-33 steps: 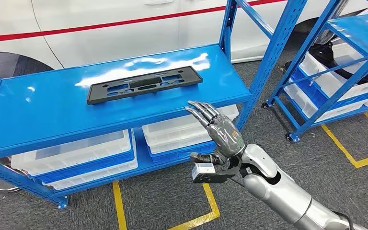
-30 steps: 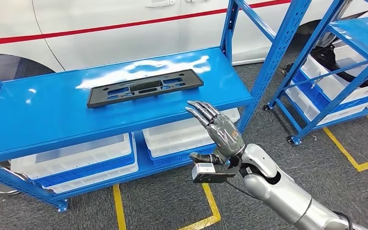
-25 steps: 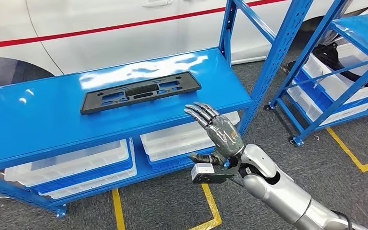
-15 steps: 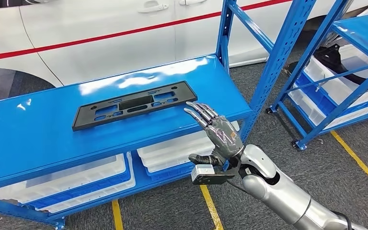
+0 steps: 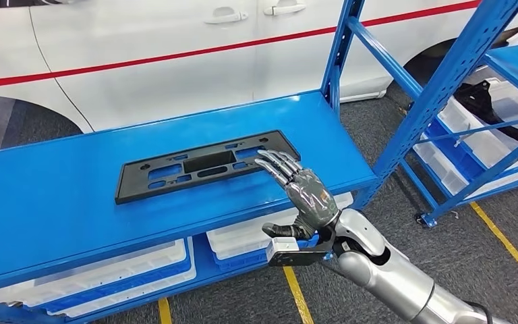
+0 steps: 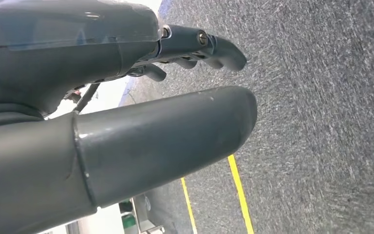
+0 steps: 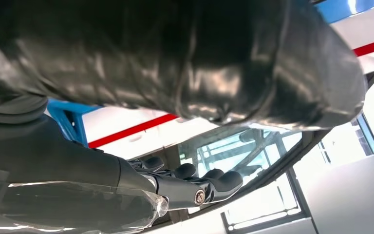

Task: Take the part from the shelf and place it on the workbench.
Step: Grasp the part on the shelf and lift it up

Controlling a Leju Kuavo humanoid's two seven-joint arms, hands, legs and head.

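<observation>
Part: a flat black plate lies centre frame on the blue shelf, long edge facing the robot, within reach.
Right hand: the right hand, right of centre, is spread wide and holds nothing; its fingertips overlap the part's right end, apparently lining up a grasp.
Left hand: the left hand holds nothing, fingers loosely extended over grey floor.
Backdrop: white car, upper frame.
</observation>
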